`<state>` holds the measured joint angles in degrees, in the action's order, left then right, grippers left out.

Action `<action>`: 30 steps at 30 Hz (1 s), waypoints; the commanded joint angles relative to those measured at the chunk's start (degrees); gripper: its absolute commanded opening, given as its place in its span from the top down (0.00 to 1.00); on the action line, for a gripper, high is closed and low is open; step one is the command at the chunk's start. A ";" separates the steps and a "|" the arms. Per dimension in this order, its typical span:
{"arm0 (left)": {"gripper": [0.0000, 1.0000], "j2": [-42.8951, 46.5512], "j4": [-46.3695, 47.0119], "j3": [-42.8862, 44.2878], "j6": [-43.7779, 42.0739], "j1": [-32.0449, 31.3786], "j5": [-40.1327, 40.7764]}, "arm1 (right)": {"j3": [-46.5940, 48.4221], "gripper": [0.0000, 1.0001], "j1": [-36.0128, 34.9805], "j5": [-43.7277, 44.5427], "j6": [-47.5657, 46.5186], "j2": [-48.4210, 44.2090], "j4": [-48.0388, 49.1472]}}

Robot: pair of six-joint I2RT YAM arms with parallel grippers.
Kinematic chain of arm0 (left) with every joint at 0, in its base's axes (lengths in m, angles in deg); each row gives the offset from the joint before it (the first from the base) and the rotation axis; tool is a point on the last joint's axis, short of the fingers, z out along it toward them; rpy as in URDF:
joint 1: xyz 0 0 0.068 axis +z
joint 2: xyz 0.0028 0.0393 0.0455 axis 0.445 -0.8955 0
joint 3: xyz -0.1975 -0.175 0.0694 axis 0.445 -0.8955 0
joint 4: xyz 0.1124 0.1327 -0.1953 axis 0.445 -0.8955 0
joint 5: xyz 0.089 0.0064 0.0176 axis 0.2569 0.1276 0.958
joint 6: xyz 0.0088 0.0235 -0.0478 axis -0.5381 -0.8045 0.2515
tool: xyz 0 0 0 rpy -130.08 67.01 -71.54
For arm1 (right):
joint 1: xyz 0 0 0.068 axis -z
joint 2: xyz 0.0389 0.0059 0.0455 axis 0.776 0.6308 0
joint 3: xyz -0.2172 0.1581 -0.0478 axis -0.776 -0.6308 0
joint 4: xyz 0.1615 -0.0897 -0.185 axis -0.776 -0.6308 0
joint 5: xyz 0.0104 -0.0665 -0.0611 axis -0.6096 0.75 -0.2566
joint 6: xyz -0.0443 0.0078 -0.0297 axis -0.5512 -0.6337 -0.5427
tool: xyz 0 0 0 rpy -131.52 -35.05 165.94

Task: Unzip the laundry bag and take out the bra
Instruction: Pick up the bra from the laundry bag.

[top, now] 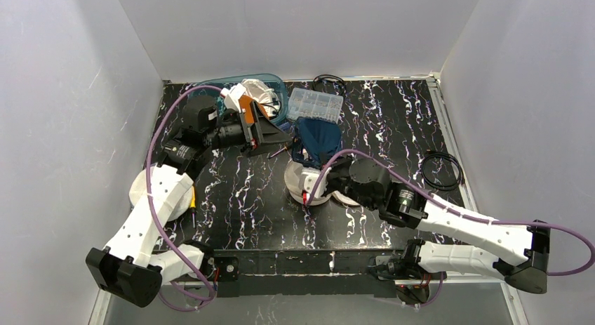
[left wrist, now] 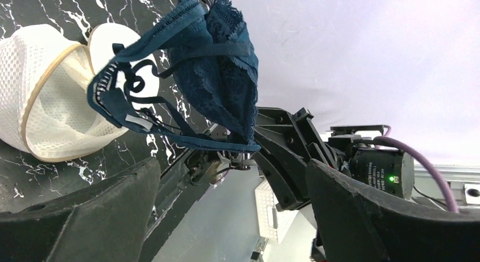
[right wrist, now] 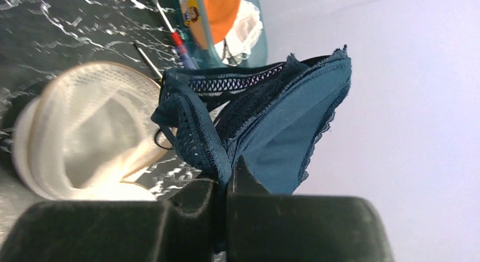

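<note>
Blue bra [right wrist: 271, 120] is hanging clamped in the right tool [right wrist: 223, 185]; left tool [left wrist: 232, 177] is gaping apart. Its dangling straps risk snagging the laundry bag [right wrist: 85, 143], dragging it.

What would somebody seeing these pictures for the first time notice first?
The dark blue lace bra stands out first, pinched in the shut right gripper and held up over the middle of the black marbled table. Beside it on the table lies the white mesh laundry bag, gaping open with its round rim showing. The left gripper hovers open just left of the bra, near a teal plastic bin at the far edge.
</note>
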<state>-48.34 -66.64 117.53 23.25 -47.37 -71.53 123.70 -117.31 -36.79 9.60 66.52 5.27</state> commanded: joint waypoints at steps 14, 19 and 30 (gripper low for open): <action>0.02 11.56 -6.60 -6.15 -14.51 -1.69 1.68 | -1.60 0.99 -17.57 11.38 -31.44 4.17 11.38; 0.02 11.84 -12.04 -6.87 -16.14 -1.65 1.80 | -1.38 0.99 -20.92 12.63 -33.01 5.38 13.09; 0.02 14.95 -28.06 4.78 -29.45 -1.64 28.08 | -2.29 0.99 -22.70 13.40 -33.47 5.35 12.62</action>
<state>-36.28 -89.16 116.61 0.73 -48.92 -54.40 119.37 -139.53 -24.44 -22.62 72.89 14.38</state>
